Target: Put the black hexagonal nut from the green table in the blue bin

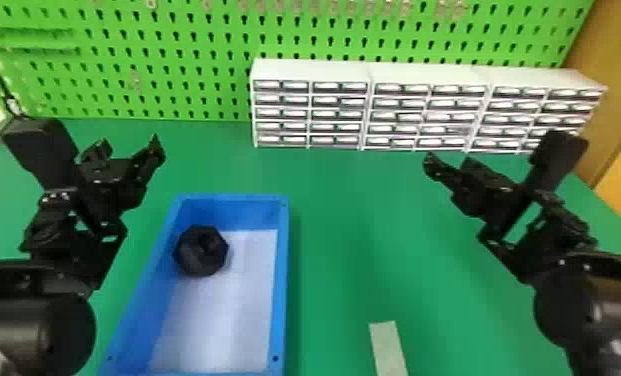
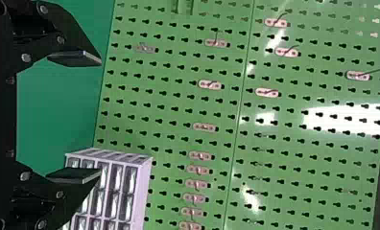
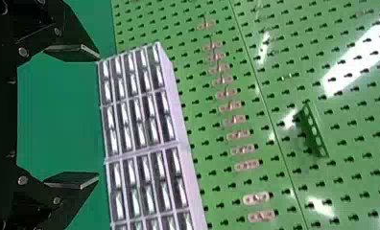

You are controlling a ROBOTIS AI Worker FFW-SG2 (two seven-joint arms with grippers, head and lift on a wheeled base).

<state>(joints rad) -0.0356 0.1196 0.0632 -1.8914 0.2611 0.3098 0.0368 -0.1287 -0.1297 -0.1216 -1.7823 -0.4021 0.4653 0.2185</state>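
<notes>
The black hexagonal nut (image 1: 201, 250) lies inside the blue bin (image 1: 283, 280), against its left wall toward the far end. My left gripper (image 1: 130, 146) is held up to the left of the bin's far end, apart from the nut. On the right side of the green table (image 1: 354, 240), my right gripper (image 1: 446, 159) is raised well away from the bin. In the left wrist view the left gripper (image 2: 100, 116) has its fingers wide apart with nothing between them. Likewise, the right gripper (image 3: 99, 116) stands open and holds nothing in the right wrist view.
White drawer cabinets (image 1: 369, 72) stand in a row at the table's back, before a green pegboard (image 1: 174, 65). A pale strip (image 1: 388, 347) lies on the table near the front, right of the bin. An orange-brown surface (image 1: 611, 100) rises at the far right.
</notes>
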